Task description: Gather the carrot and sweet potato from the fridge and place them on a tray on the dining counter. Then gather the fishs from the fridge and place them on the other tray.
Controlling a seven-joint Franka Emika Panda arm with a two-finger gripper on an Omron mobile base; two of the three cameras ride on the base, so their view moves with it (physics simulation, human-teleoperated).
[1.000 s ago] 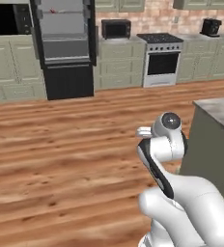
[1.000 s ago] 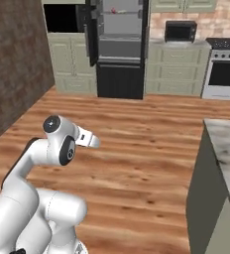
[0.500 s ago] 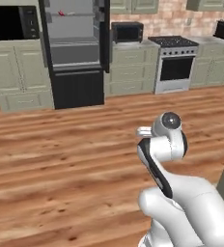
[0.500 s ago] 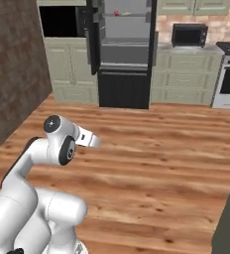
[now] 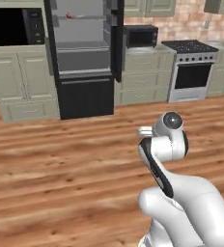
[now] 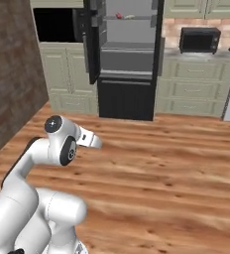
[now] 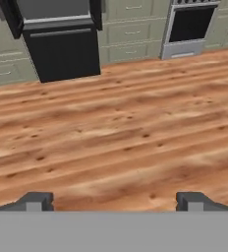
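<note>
The base is driving toward the fridge [image 5: 85, 58], which is looming larger and more centred than a second ago, its doors standing open. A small red thing [image 5: 69, 16], probably a fish, is lying on the top shelf near its left edge. The tool [image 7: 114, 202] is hanging with fingers wide apart, gripping nothing. Approach step is under way; next comes closing in and reaching up to that shelf

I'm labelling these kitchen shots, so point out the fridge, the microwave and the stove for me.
fridge [image 5: 85, 96]: left base view, on its black bottom drawer.
microwave [image 6: 200, 39]: right base view, on its dark door.
stove [image 5: 192, 76]: left base view, on its oven window.
</note>
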